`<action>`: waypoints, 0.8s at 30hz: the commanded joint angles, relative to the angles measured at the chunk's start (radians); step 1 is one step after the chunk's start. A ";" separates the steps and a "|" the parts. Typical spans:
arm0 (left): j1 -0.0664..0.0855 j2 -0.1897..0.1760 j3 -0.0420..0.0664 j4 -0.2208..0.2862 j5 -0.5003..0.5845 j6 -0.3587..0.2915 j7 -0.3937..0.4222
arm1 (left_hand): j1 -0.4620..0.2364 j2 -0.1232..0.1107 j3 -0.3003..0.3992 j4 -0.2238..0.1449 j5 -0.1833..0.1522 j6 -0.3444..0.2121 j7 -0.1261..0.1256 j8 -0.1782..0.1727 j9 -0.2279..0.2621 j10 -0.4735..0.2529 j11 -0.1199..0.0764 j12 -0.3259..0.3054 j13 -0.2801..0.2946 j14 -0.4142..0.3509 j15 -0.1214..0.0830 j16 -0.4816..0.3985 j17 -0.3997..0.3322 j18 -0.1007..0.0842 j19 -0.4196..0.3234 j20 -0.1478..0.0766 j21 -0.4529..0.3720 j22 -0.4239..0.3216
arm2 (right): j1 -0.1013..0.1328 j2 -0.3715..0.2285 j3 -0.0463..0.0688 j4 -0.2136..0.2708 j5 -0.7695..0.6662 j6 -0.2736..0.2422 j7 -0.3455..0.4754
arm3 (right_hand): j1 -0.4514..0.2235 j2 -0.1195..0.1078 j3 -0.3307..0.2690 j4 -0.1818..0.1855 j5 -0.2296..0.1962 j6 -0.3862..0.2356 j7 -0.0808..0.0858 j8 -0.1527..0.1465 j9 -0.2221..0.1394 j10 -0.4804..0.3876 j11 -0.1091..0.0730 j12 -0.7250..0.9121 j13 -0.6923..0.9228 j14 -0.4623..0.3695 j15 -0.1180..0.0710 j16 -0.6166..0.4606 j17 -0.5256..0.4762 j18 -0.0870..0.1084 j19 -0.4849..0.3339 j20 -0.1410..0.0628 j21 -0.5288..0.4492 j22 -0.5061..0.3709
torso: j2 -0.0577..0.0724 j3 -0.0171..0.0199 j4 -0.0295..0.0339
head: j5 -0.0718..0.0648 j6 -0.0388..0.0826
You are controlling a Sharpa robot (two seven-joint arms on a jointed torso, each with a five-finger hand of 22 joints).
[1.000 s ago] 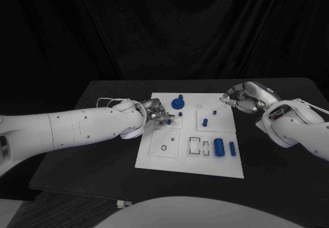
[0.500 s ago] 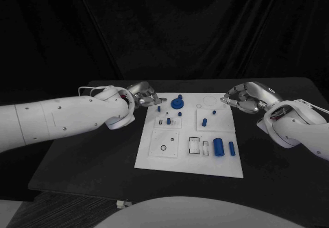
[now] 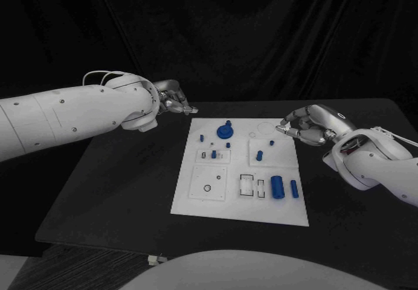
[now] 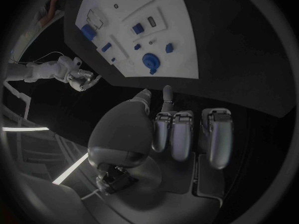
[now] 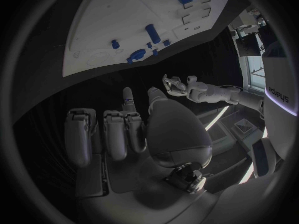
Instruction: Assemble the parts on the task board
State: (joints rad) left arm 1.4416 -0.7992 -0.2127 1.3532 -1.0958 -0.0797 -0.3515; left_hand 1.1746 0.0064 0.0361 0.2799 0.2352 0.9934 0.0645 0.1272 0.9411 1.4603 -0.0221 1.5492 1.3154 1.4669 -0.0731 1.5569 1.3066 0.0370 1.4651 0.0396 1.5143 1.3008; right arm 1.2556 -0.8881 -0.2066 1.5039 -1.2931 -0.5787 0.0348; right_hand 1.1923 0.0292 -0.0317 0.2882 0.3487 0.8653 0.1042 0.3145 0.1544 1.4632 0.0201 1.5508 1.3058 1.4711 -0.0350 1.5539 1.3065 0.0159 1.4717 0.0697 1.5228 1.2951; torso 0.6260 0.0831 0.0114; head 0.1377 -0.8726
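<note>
Left hand (image 3: 174,103) has lifted off the task board (image 3: 228,207) and pulled back past its 11 o'clock corner; fingers curled in, holding nothing. A small blue peg (image 3: 213,154) now stands in the socket plate where that hand was working a second ago, so that insertion looks done. Right hand (image 3: 305,128) is unchanged at the board's 2 o'clock edge, fingers curled, empty. A large cylinder (image 3: 278,186) and a smaller one (image 3: 295,188) lie loose at 4 o'clock, apparently still to place.
</note>
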 commanded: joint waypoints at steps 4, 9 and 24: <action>-0.007 0.068 0.001 -0.103 -0.002 0.253 -0.075 | -0.005 -0.013 -0.023 -0.001 0.010 0.058 -0.011 -0.004 -0.042 0.110 0.002 0.022 0.255 0.104 0.000 0.014 0.264 -0.028 0.090 -0.001 0.022 0.259 | -0.002 -0.021 0.001 0.047 -0.003 -0.037 0.018 | 0.012 0.016 -0.004 -0.001 0.038 0.013 0.002 -0.005 0.016 0.108 0.006 0.020 0.265 0.100 -0.005 0.017 0.264 -0.016 0.099 0.000 0.048 0.276 | -0.002 0.0022 -0.0006 | -0.003 0.000; -0.012 0.117 0.001 -0.171 -0.002 0.276 -0.079 | -0.012 -0.013 -0.025 0.002 0.010 0.070 -0.014 -0.001 -0.046 0.110 -0.001 0.022 0.255 0.104 -0.003 0.014 0.264 -0.028 0.090 -0.002 0.022 0.259 | -0.002 -0.031 0.001 0.069 -0.012 -0.040 0.021 | 0.010 0.017 -0.004 0.001 0.043 0.014 0.002 -0.005 0.018 0.108 0.006 0.020 0.265 0.100 -0.005 0.017 0.264 -0.016 0.099 0.000 0.048 0.276 | 0.003 0.0009 -0.0009 | 0.001 0.000; -0.023 0.212 0.001 -0.278 -0.002 0.290 -0.037 | -0.063 -0.008 -0.040 0.008 -0.014 0.117 -0.027 0.006 -0.063 0.110 -0.012 0.022 0.255 0.104 -0.012 0.014 0.264 -0.027 0.086 -0.011 0.016 0.257 | -0.002 -0.014 0.001 0.064 -0.018 -0.038 0.027 | 0.010 0.020 -0.003 -0.001 0.053 0.017 0.001 -0.003 0.020 0.108 0.006 0.020 0.265 0.100 -0.005 0.017 0.264 -0.016 0.099 -0.001 0.048 0.276 | 0.016 -0.0094 0.0015 | 0.005 0.000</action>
State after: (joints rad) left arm 1.4219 -0.5932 -0.2127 1.0805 -1.0960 0.1839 -0.4145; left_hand 1.1305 0.0081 0.0359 0.2800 0.2353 1.0993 0.0408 0.1277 0.8901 1.4698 -0.0305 1.5492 1.3154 1.4668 -0.0736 1.5569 1.3066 0.0370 1.4659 0.0386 1.5218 1.3008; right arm 1.2555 -0.9024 -0.2068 1.5694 -1.3005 -0.5971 0.0547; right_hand 1.1923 0.0292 -0.0317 0.2882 0.3720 0.8765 0.1033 0.3145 0.1594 1.4632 0.0201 1.5508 1.3059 1.4711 -0.0350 1.5539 1.3065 0.0158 1.4717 0.0697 1.5460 1.2951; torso 0.6397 0.0757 0.0122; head 0.1427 -0.8726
